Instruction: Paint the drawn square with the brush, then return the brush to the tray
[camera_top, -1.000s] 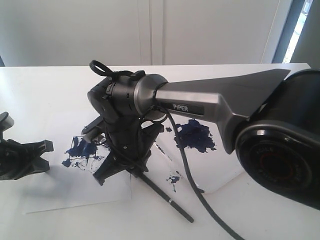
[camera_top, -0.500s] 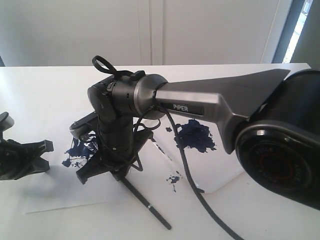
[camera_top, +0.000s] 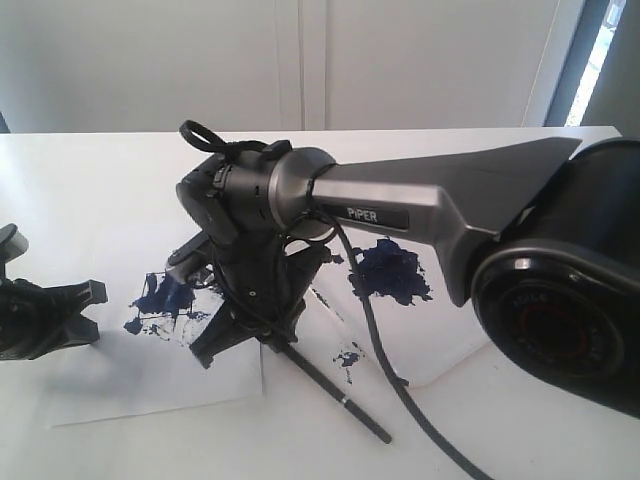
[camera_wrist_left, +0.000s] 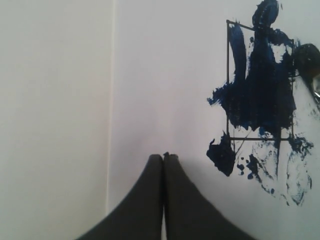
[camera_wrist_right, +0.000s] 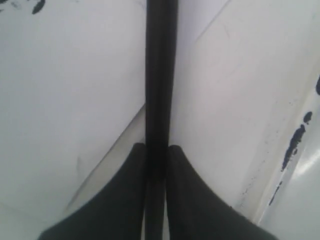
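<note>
The drawn square (camera_wrist_left: 260, 82) is a thin black outline on white paper, largely covered with dark blue strokes that spill past its edges; in the exterior view its blue smears (camera_top: 160, 295) lie left of centre. My right gripper (camera_top: 262, 338) reaches across over the paper, shut on the black handle of the brush (camera_top: 335, 395), whose free end slants toward the front. The handle (camera_wrist_right: 160, 75) runs between the shut fingers of the right gripper (camera_wrist_right: 157, 147). A dark tip with a silvery part (camera_wrist_left: 307, 57) touches the square's edge. The left gripper (camera_wrist_left: 163, 157) is shut and empty over bare paper.
The clear tray (camera_top: 440, 365) with a dark blue paint blob (camera_top: 390, 270) lies right of the paper, partly under the right arm; its blue-specked rim (camera_wrist_right: 295, 145) shows beside the brush. The left gripper (camera_top: 50, 315) sits at the paper's left edge. A black cable (camera_top: 400, 390) hangs low over the tray.
The right gripper swung left with the brush half a second ago, then came back right to about where it started. The left gripper has not moved.
</note>
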